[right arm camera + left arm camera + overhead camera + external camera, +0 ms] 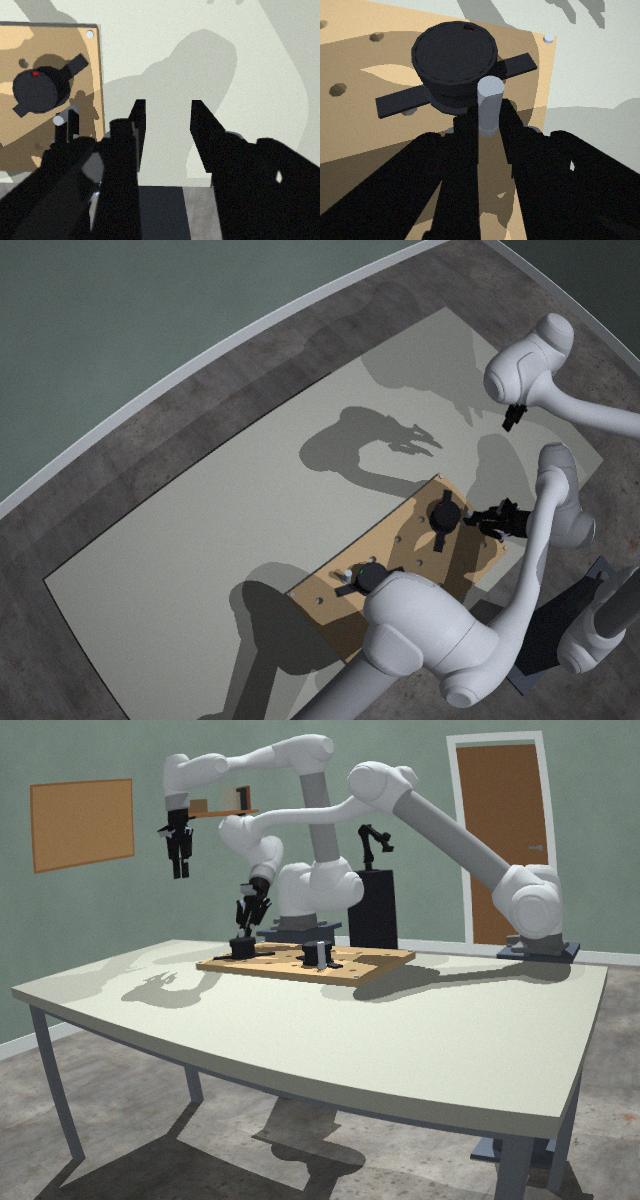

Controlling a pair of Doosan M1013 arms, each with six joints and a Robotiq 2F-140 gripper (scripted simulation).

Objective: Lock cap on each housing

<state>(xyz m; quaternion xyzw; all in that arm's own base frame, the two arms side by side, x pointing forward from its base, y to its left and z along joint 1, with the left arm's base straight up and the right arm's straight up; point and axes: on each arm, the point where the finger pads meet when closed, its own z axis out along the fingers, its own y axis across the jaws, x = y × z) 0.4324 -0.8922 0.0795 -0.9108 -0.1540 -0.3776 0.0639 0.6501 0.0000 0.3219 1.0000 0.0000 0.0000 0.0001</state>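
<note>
From high above we look down on the worktop (217, 508) (320, 1024); another camera stands farther back, facing it level. Both wrist views, closer, share the red-marked housing, at eleven and nine o'clock.

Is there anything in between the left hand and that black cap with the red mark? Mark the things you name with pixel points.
Yes: a grey post (469, 513) (240, 932) (490, 90) (58, 120) stands right beside the cap (445, 514) (242, 942) (454, 52) (34, 91), on the side of the left hand (467, 521) (245, 932) (489, 115) (67, 124), whose fingers are closed on it. I can't tell whether post and cap are joined.
</note>
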